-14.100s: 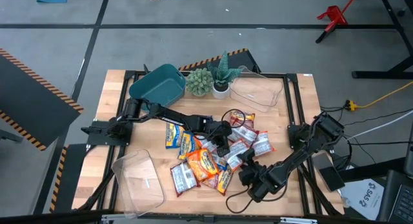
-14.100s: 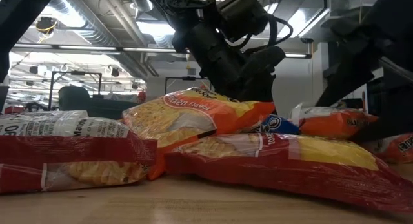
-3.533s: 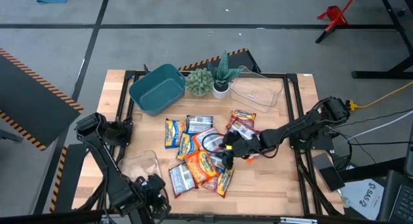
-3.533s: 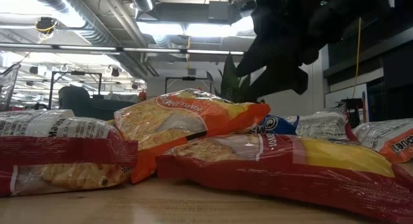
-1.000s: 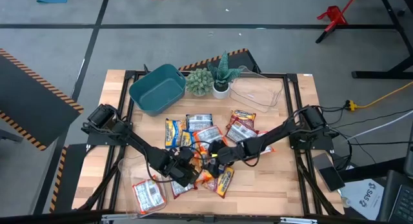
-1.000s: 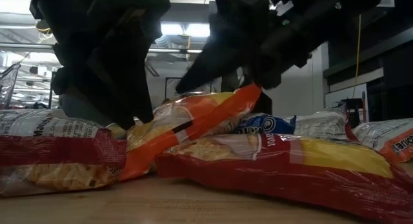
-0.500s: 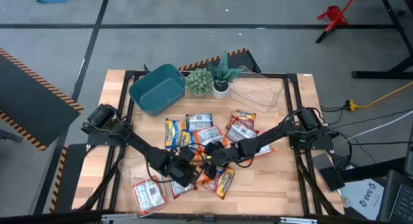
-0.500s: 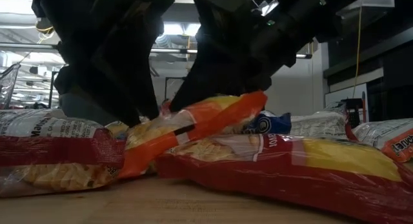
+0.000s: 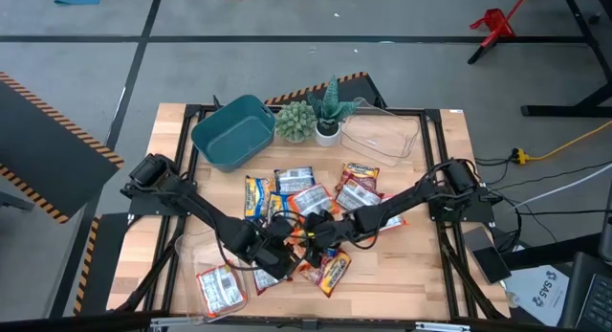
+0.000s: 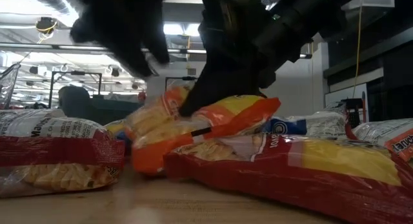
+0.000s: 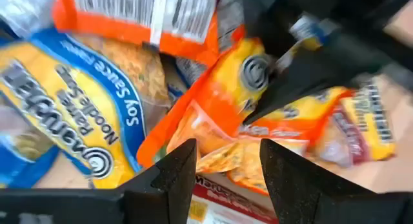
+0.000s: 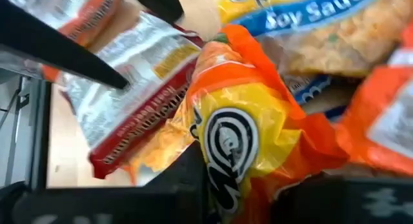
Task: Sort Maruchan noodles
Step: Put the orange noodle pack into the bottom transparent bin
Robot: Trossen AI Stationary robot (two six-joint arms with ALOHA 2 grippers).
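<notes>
Since half a second ago the orange packet [image 10: 206, 130] at the centre of the low view has lifted at its right end, and the right gripper [image 9: 313, 234] has drawn in around it.

In the high view, going left to right, we see a clear plastic tub [image 9: 194, 258] at lower left holding one red-and-silver packet [image 9: 219, 287], a teal bin [image 9: 232, 131] at upper left whose inside looks bare, two small potted plants [image 9: 313, 121] beside it, and a second clear tub [image 9: 381, 137] at upper centre with nothing visible inside.

The Maruchan noodles [image 9: 301, 198] lie heaped at the centre of the table [image 9: 411, 275]. The left gripper [image 9: 277, 258] hangs at the heap's lower left edge with its fingers [image 11: 175, 169] spread apart; the orange packet lies just beyond their tips, not between them. The right gripper is pinched on that orange packet's end, the wrapper bunched between its fingers [image 12: 193, 162] in the right wrist view.
</notes>
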